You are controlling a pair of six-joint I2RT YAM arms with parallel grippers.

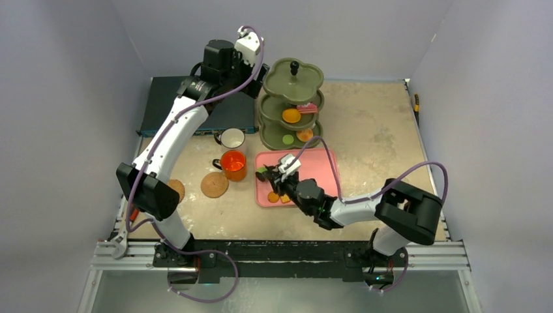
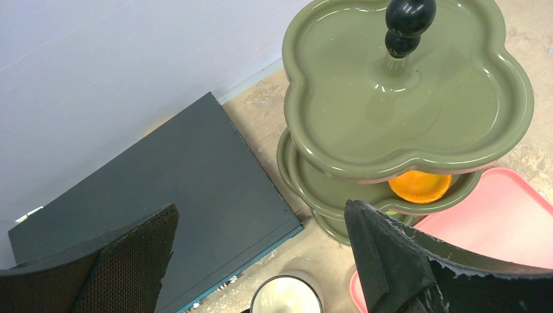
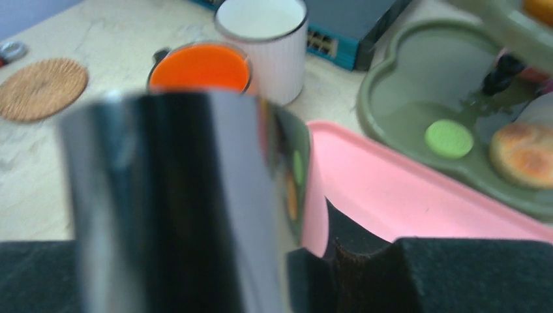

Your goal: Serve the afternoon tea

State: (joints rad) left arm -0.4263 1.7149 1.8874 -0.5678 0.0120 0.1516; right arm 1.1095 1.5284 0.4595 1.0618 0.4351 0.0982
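Top external view: we see both arms over a beige table (image 1: 372, 130), the left arm stretched to the back and the right arm low over the near middle.
Three-tier stand (image 1: 314, 77): upright at the back centre, olive green, with a black knob on top.
Middle tier: an orange biscuit (image 1: 291, 115) lies here, with a pink cake (image 1: 307, 107) just beside it.
Bottom tier: a green biscuit (image 1: 287, 139) and a browned biscuit (image 1: 304, 135) lie near each other.
Pink tray (image 1: 319, 166): flat on the table just in front of the stand; two tray biscuits (image 1: 273, 197), both orange, lie by its near-left corner.
White mug (image 1: 231, 138): on the table, left of the stand.
Orange mug (image 1: 233, 164): on the table, just in front of the white mug.
Cork coaster (image 1: 214, 185): just beside the orange mug, on its near side.
Second coaster (image 1: 177, 189): further left, partly hidden by the left arm.
Dark-blue box (image 1: 163, 98): flat at the back left.
Left gripper (image 2: 261, 215): jaws spread wide with nothing between them, raised between the box and the stand's top tier.
Right gripper (image 1: 274, 171): over the tray's left edge. In our right wrist view a blurred shiny metal cylinder (image 3: 182, 195) stands between its fingers (image 3: 469, 274), and we cannot tell whether they press on it.
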